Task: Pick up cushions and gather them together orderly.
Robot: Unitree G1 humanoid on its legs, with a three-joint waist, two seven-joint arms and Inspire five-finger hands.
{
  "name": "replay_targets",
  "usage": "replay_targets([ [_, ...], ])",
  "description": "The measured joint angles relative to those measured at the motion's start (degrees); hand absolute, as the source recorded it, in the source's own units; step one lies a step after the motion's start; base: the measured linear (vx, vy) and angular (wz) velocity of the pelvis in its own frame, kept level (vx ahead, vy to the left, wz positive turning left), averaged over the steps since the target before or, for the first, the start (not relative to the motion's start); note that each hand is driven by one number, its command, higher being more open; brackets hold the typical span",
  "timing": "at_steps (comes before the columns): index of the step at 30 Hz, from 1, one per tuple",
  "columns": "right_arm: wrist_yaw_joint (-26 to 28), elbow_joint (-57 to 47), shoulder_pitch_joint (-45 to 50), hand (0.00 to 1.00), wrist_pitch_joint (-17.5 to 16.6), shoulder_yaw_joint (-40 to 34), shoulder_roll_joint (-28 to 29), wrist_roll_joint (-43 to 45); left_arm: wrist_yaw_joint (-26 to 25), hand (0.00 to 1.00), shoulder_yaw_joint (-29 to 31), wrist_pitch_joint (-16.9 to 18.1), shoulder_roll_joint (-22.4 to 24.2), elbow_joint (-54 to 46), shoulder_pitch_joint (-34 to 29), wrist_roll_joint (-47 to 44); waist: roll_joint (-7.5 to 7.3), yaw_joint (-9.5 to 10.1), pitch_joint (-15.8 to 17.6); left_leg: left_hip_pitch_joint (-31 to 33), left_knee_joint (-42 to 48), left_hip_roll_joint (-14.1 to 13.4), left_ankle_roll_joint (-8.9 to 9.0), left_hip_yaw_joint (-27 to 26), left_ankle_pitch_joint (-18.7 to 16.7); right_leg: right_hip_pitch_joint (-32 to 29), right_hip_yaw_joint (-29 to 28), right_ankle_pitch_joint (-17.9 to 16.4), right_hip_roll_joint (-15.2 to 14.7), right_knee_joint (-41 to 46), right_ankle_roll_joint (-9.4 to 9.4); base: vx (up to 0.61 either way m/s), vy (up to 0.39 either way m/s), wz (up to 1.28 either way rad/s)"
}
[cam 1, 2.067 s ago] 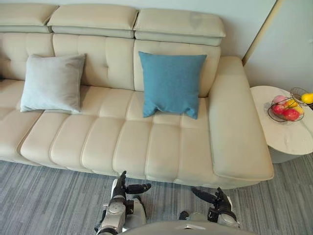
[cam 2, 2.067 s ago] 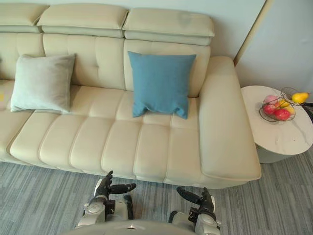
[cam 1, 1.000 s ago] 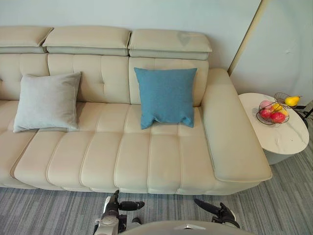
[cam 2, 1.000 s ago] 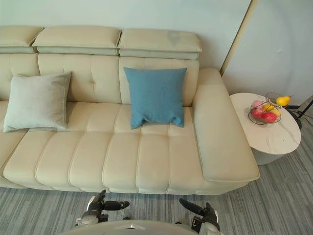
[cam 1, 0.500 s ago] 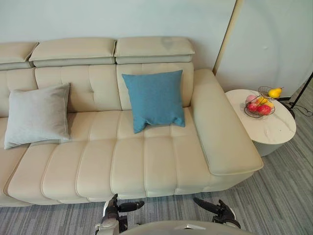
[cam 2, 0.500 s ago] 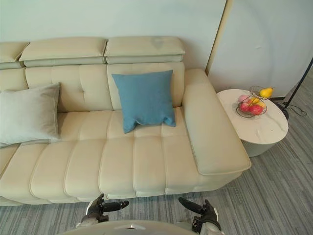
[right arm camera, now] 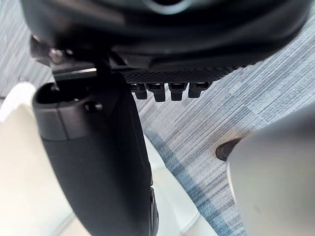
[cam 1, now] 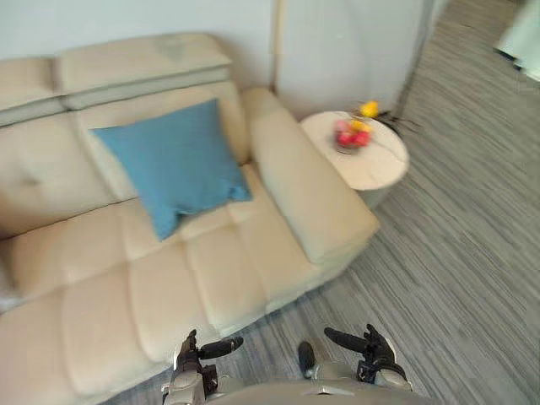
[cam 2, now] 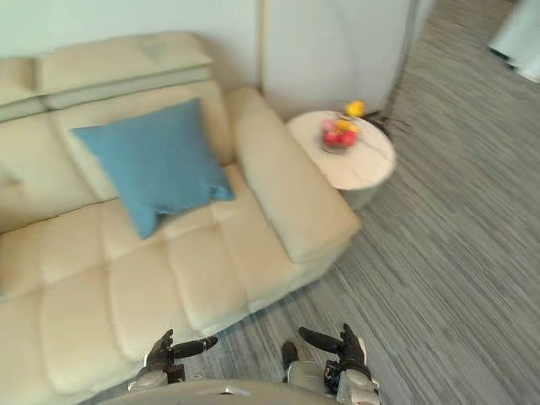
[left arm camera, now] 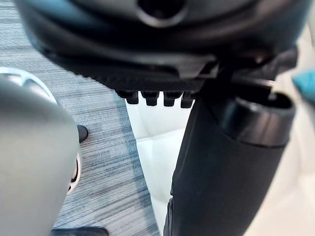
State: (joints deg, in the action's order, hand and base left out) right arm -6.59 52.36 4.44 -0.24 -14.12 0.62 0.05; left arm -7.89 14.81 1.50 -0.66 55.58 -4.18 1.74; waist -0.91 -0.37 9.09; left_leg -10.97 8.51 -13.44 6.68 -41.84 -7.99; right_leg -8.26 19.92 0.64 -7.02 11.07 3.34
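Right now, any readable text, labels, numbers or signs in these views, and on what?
None readable.
The blue cushion, cream sofa, round side table and fruit basket bear no print that I can make out.
The left hand and right hand carry no legible marking.

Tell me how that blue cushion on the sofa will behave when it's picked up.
The blue cushion will likely flop and squash: its lower edge puckers where it meets the sofa. It is probably light for its size, since it stays propped against the backrest. Its matte cloth cover should not be slippery.
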Motion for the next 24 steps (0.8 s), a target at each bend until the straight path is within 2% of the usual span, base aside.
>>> replay_targets([
  [1, 0.01, 0.03, 0.43, 1.00, -0.08, -0.10, -0.10, 0.06, -0.09, 1.00, 0.00, -0.08, -0.07, 0.00, -0.04, 0.01, 0.00, -0.08, -0.02, -1.19, -0.24, -0.15, 0.25, -2.46, 0.14, 0.22, 7.37, -0.44, -2.27, 1.95, 0.65, 0.05, 0.021, -1.21],
  [3, -0.11, 0.40, 0.21, 1.00, -0.09, -0.38, -0.45, 0.01, -0.18, 1.00, -0.02, -0.14, -0.19, 0.03, -0.13, 0.01, 0.12, -0.12, 0.01, -2.14, -0.47, -0.34, 0.76, -4.98, 0.45, 0.28, 14.85, -0.51, -4.39, 3.58, 0.51, 0.11, -0.049, -0.95],
  [4, -0.16, 1.47, -0.64, 1.00, -0.05, -0.41, -1.35, 0.01, -0.22, 1.00, -0.37, -0.23, -0.13, 0.37, 0.35, 0.02, 0.98, -0.67, 0.44, -2.46, -1.26, -0.72, 1.18, -4.70, 1.30, -0.30, 17.07, -1.41, -3.59, 3.89, 0.38, 0.14, -0.153, -0.95],
  [7, -0.26, 3.09, -2.21, 1.00, -0.13, -0.57, -3.41, -0.07, 0.02, 1.00, -2.25, -0.34, 0.54, 1.73, 0.53, 0.09, 2.72, -1.06, 1.06, -3.62, -2.49, -1.38, 0.70, -4.37, 3.40, -1.18, 12.67, -1.87, -0.03, 2.61, 0.10, 0.09, -0.173, -0.84],
  [9, -0.30, 3.94, -2.59, 1.00, -0.10, -1.32, -3.54, -0.04, 0.58, 1.00, -2.44, -0.73, 0.43, 2.65, 0.41, 0.17, 3.04, -1.11, 0.93, -4.12, 1.07, -2.93, 0.87, -3.92, 4.77, -1.04, 10.57, -2.56, 1.82, 1.73, 0.36, 0.09, -0.198, -0.83],
  [11, -0.35, 4.75, -2.75, 1.00, -0.14, -1.54, -3.67, -0.04, 0.70, 1.00, -2.47, -0.71, 0.21, 2.56, 0.45, 0.17, 2.85, -1.12, 1.01, -1.97, 10.12, -6.54, 0.72, -1.62, 4.71, 0.27, 8.25, -2.76, 3.43, -0.12, 0.56, 0.08, -0.208, -0.58],
  [12, -0.34, 4.94, -2.71, 1.00, -0.03, -1.43, -3.88, -0.08, 0.81, 1.00, -2.46, -0.69, 0.07, 2.57, 0.47, 0.16, 2.62, -1.09, 1.16, -0.70, 14.45, -7.53, 0.45, 1.83, 3.52, 1.19, 6.99, -2.69, 4.42, -1.39, 0.62, 0.06, -0.176, -0.51],
  [13, -0.34, 5.14, -2.70, 1.00, -0.02, -1.39, -3.84, -0.08, 0.84, 1.00, -2.38, -0.69, 0.00, 2.56, 0.48, 0.15, 2.66, -1.04, 1.17, 0.22, 16.73, -7.22, 0.26, 4.44, 1.76, 1.81, 5.82, -2.60, 5.03, -2.04, 0.77, 0.07, -0.139, -0.76],
  [14, -0.54, 6.50, -3.21, 1.00, 0.09, -0.94, -4.33, -0.07, 0.71, 1.00, -1.97, -0.51, 0.06, 2.13, 0.46, -0.06, 2.37, -0.79, 1.77, 2.09, 20.65, -4.05, 0.04, 11.12, -4.23, 3.64, 1.90, -1.82, 6.32, -3.25, 2.07, 0.05, 0.007, -0.98],
  [15, -0.74, 8.20, -3.77, 1.00, 0.17, -0.53, -5.08, -0.07, 0.60, 1.00, -1.97, -0.22, 0.09, 1.77, 0.45, -0.15, 2.21, -0.37, 1.94, 3.74, 21.12, -0.69, -0.22, 15.37, -7.58, 4.84, -0.84, -1.81, 7.02, -3.83, 2.13, 0.06, 0.053, -1.13],
  [16, -0.88, 8.69, -3.76, 1.00, 0.22, -0.42, -5.02, -0.05, 0.67, 1.00, -1.98, -0.06, 0.09, 1.32, 0.41, -0.28, 2.07, -0.02, 2.03, 4.85, 20.74, 0.99, -0.98, 16.67, -8.60, 5.62, -2.61, -1.81, 7.45, -4.31, 2.13, 0.04, 0.075, -1.16],
  [17, -1.08, 8.75, -3.64, 1.00, 0.20, -0.42, -5.03, -0.05, 0.72, 1.00, -1.97, 0.51, 0.04, 0.50, 0.11, -0.90, 1.92, 0.27, 2.23, 7.26, 19.66, 3.20, -2.23, 18.79, -9.29, 6.44, -5.26, -1.84, 7.91, -4.74, 2.13, 0.01, 0.055, -0.85],
  [19, -1.19, 8.26, -3.56, 1.00, 0.19, -0.43, -4.86, -0.06, 0.68, 1.00, -0.55, 0.63, 0.53, -0.62, -0.11, -1.35, 1.89, 0.72, 2.27, 10.55, 17.75, 4.81, -2.80, 21.08, -9.25, 6.38, -8.70, -1.85, 8.61, -5.05, 2.16, -0.02, 0.035, -1.27],
  [20, -1.22, 7.97, -3.46, 1.00, 0.20, -0.44, -4.51, -0.04, 0.52, 1.00, 0.43, 0.63, 0.80, -1.08, -0.07, -2.12, 1.88, 1.31, 2.34, 13.31, 14.69, 6.25, -3.27, 24.68, -8.98, 6.40, -12.54, -1.85, 9.44, -6.00, 2.16, -0.01, 0.031, -1.74],
  [22, -1.30, 7.59, -3.05, 1.00, 0.22, -0.42, -4.17, -0.04, 0.34, 1.00, 1.54, 0.61, 1.18, -1.50, -0.04, -2.52, 2.01, 2.06, 2.36, 14.64, 10.67, 6.93, -3.73, 28.28, -8.68, 6.51, -15.30, -1.85, 10.29, -7.21, 2.17, 0.02, 0.040, -1.55],
  [23, -1.45, 5.90, -2.34, 1.00, 0.30, -0.37, -3.87, 0.00, -0.09, 1.00, 2.59, 0.55, 2.36, -1.43, 0.01, -3.44, 3.45, 2.94, 2.03, 15.03, 8.33, 6.61, -3.48, 31.37, -7.55, 6.59, -17.31, -1.80, 12.03, -7.23, 2.16, 0.06, 0.062, -1.63],
  [24, -1.59, 5.01, -2.07, 1.00, 0.30, -0.38, -3.90, 0.00, -0.37, 1.00, 2.80, 0.49, 2.66, -1.42, 0.04, -3.89, 4.13, 3.53, 2.14, 14.62, 8.32, 6.76, -3.74, 32.08, -7.06, 5.30, -16.96, -2.33, 12.47, -4.10, 2.26, 0.10, 0.119, -1.85],
])
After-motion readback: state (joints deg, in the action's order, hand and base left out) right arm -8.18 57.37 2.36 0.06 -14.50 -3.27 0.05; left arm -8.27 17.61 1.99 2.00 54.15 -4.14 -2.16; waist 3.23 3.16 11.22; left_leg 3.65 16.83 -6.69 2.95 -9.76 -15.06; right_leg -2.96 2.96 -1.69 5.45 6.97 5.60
